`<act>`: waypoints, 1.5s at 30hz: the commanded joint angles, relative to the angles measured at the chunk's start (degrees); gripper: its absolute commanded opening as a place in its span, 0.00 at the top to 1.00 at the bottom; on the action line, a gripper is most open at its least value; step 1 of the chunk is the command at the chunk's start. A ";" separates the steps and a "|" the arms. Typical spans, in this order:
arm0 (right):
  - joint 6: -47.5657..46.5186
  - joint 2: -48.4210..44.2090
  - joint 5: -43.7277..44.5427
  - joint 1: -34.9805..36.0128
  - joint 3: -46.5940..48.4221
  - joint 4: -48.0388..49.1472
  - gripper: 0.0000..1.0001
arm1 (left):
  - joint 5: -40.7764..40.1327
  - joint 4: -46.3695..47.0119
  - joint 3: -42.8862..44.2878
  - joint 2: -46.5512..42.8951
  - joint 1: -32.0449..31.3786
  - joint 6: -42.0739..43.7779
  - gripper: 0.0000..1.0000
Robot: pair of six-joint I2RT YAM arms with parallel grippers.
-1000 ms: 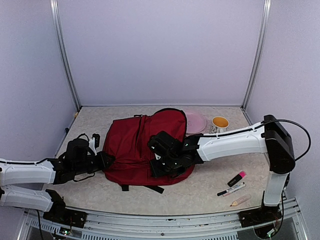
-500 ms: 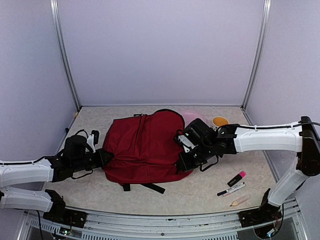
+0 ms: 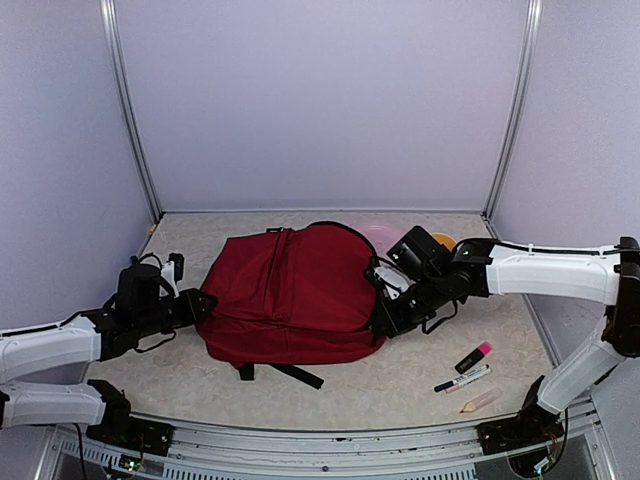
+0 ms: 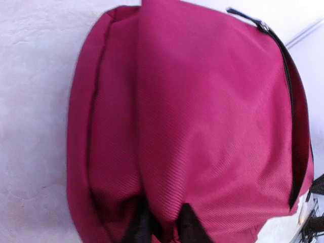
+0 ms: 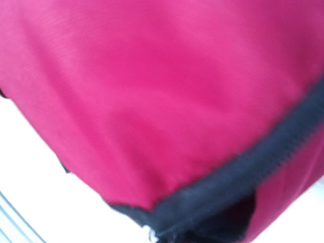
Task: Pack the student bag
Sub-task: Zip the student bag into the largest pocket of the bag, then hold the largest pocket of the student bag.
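Note:
The dark red student bag point(image 3: 285, 295) lies flat in the middle of the table, its black straps point(image 3: 285, 373) poking out at the near edge. My left gripper point(image 3: 198, 305) is at the bag's left end. In the left wrist view its two black fingers point(image 4: 137, 225) are slightly open at a fold of the red fabric point(image 4: 202, 116). My right gripper point(image 3: 386, 318) is pressed against the bag's right edge. The right wrist view shows only blurred red fabric point(image 5: 152, 86) and black zip trim point(image 5: 228, 177); its fingers are hidden.
A pink plate point(image 3: 383, 231) and a yellow cup point(image 3: 444, 240) sit behind the right arm at the back. A pink highlighter point(image 3: 474, 357), a black-and-white marker point(image 3: 462, 379) and a beige eraser-like piece point(image 3: 481, 401) lie near the front right.
My right gripper has slid right, from over the bag's front middle to its right edge. My left gripper has drawn back left, and the bag has shifted a little left with it.

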 commanded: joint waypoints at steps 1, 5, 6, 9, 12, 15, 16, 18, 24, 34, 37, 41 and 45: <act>-3.87 1.00 -4.73 0.62 0.15 -1.22 1.00 | -3.96 0.98 3.87 -0.98 1.87 3.88 0.43; -4.21 0.75 -5.73 0.65 0.88 0.12 1.00 | -12.60 3.89 7.99 -5.71 -9.31 14.03 0.34; -4.39 0.82 -5.69 0.68 1.11 -0.16 1.00 | -16.64 5.77 8.84 -6.75 -14.16 18.44 0.32; -4.70 1.15 -6.54 0.58 1.56 -0.26 1.00 | -20.60 13.15 9.17 -6.58 -26.75 31.63 0.38; -4.97 1.28 -7.49 0.21 2.01 -0.13 1.00 | -11.15 15.63 11.27 0.56 -33.47 41.32 0.46; -5.05 1.15 -7.95 -0.58 2.42 -0.54 1.00 | 0.84 12.10 16.73 12.62 -37.42 46.43 0.43; -5.13 1.06 -8.01 -0.71 2.58 -0.65 1.00 | 2.56 11.56 18.01 16.60 -39.09 48.44 0.43; -5.31 0.85 -8.62 -0.81 2.73 -0.78 1.00 | 2.10 11.88 20.41 23.02 -41.04 52.29 0.43; -5.41 0.30 -9.41 -1.04 2.90 -1.08 1.00 | -9.31 15.01 28.73 35.93 -41.50 59.24 0.54; -5.07 -1.09 -10.60 -1.95 2.77 -0.34 1.00 | -11.97 15.73 32.36 47.26 -41.50 63.65 0.63; -5.68 -0.88 -10.36 -2.25 3.45 -1.02 1.00 | -16.92 15.73 33.74 49.27 -41.34 63.27 0.78; -6.11 -0.57 -8.80 -3.17 4.93 -3.51 1.00 | -19.88 17.99 32.97 49.97 -41.43 63.50 0.93; -6.11 -0.38 -5.28 -5.32 6.73 -6.33 1.00 | -21.29 17.95 31.16 49.04 -41.43 63.65 1.00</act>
